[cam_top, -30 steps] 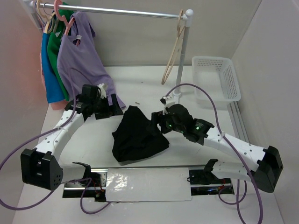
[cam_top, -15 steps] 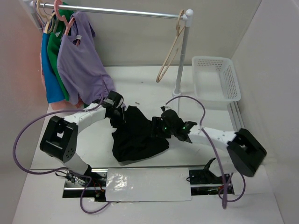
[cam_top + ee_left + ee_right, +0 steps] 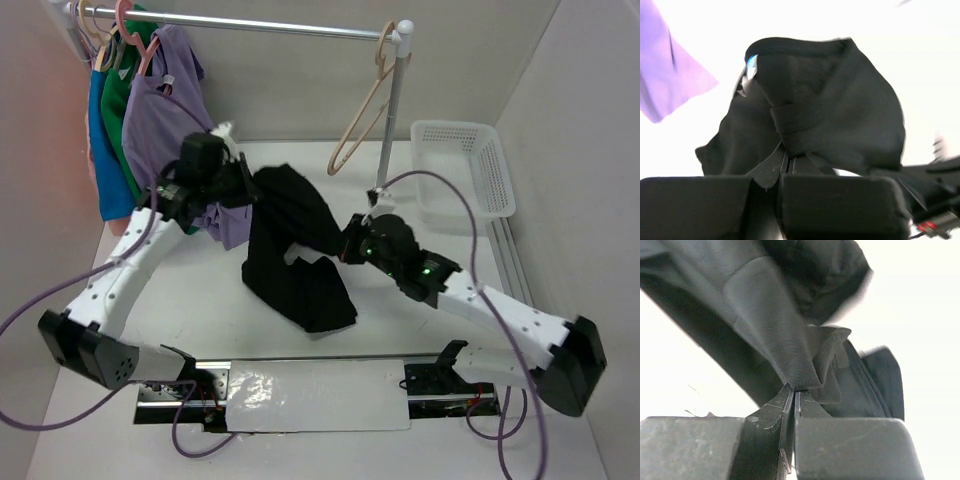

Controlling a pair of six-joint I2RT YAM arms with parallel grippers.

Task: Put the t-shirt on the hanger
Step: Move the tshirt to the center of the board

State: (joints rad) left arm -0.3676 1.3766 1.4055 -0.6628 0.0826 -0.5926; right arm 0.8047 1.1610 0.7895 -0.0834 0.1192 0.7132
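Note:
The black t-shirt (image 3: 293, 245) hangs lifted between both arms, its lower part draping to the table. My left gripper (image 3: 250, 190) is shut on the shirt's upper left edge, up in front of the lilac top. In the left wrist view the t-shirt (image 3: 830, 115) bunches over the left gripper (image 3: 788, 153), whose jaws pinch a hem band. My right gripper (image 3: 345, 247) is shut on the shirt's right side. The right wrist view shows the t-shirt (image 3: 775, 330) folded into the right gripper (image 3: 795, 390). The beige hanger (image 3: 362, 120) hangs from the rail's right end, apart from the shirt.
A clothes rail (image 3: 250, 24) spans the back on a white post (image 3: 392, 110). A lilac top (image 3: 165, 120), a green garment (image 3: 118, 95) and a blue garment (image 3: 103, 150) hang on pink hangers at the left. A white basket (image 3: 462, 170) stands at the right.
Both grippers closed on the t-shirt and raised it off the table. The left arm swung up and back toward the lilac top, stretching the shirt. The hanger has swung slightly.

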